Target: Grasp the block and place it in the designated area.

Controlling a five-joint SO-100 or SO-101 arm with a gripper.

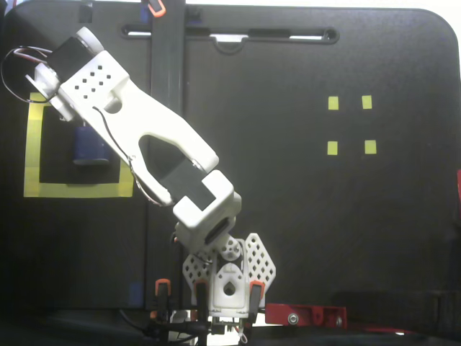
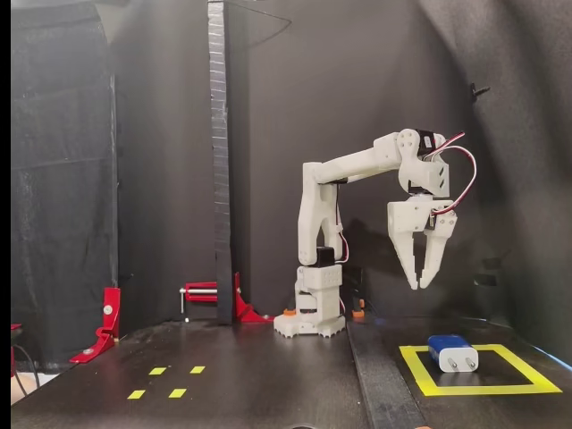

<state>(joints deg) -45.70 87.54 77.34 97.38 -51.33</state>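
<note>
The block (image 2: 452, 352) lies flat on the black table (image 2: 268, 393) inside the yellow tape square (image 2: 420, 371), apart from the arm (image 2: 357, 165). In the side-on fixed view it sits toward the left of the square, its two metal prongs facing the camera. In the top-down fixed view the block (image 1: 88, 146) is partly hidden under the arm (image 1: 137, 137), showing as a blue shape within the square (image 1: 32, 144), right of the square's middle.

The gripper (image 2: 418, 286) hangs in the air well above the table, pointing down, to the left of the block and a little nearer the camera in the side-on view. Its jaws are clenched, the tips meeting with nothing between them. In the top-down view the fingertips are hidden beneath the wrist.

Four small yellow tape squares (image 1: 350, 125) form a cluster on the right side of the table in the top-down view, well apart from the block; in the side-on view they lie near left (image 2: 166, 382). A red clamp (image 2: 210, 298) stands at the foot of a black post (image 2: 217, 161). No readable writing or brand marks appear anywhere.
</note>
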